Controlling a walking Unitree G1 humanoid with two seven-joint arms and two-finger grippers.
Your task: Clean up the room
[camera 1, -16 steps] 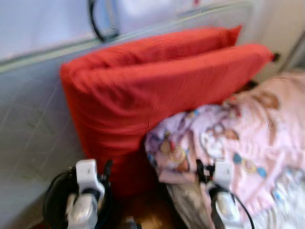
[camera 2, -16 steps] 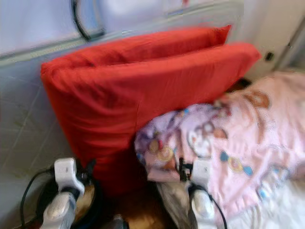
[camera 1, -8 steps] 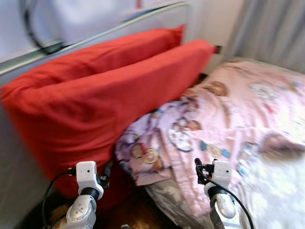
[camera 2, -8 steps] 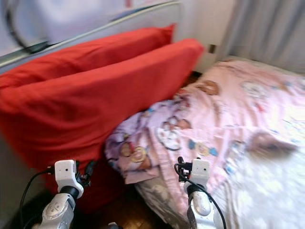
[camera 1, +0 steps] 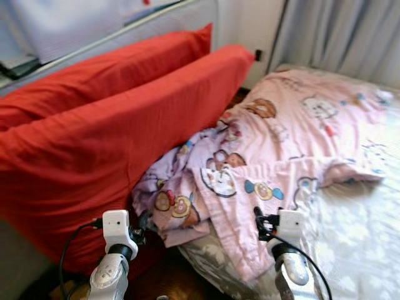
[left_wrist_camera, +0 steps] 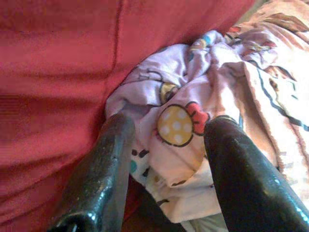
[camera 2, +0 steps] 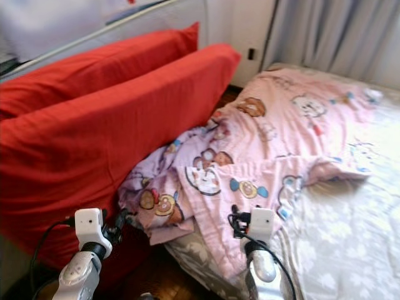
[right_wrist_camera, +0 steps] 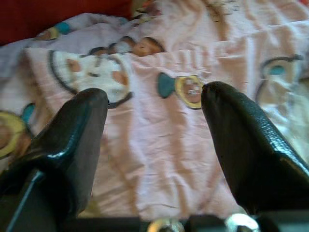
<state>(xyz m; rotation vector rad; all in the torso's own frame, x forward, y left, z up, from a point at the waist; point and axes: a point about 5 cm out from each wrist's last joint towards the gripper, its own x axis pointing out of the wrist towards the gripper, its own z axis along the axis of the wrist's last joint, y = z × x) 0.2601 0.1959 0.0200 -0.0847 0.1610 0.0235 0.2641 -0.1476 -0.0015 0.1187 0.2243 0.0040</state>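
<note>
A rumpled pink cartoon-print blanket (camera 1: 294,131) lies across the bed, and its lilac bunched end (camera 1: 178,187) is pushed against two long red cushions (camera 1: 125,125). Both arms are held low in front of me. My left gripper (left_wrist_camera: 169,123) is open, with its fingers pointing at the bunched blanket end beside the red cushion (left_wrist_camera: 58,63). It touches nothing. My right gripper (right_wrist_camera: 154,94) is also open and hovers over the flat pink blanket (right_wrist_camera: 159,145), holding nothing.
The bed's white floral sheet (camera 1: 362,237) shows at the right. Grey curtains (camera 1: 337,31) hang behind the bed. A grey headboard or rail (camera 1: 125,25) runs behind the cushions. Dark wood floor (camera 1: 181,281) lies between cushions and bed, near my arms.
The view has swung to the right, bringing more of the bed and the curtains into sight. Both arms keep the same low pose, and the blanket and cushions lie as before.
</note>
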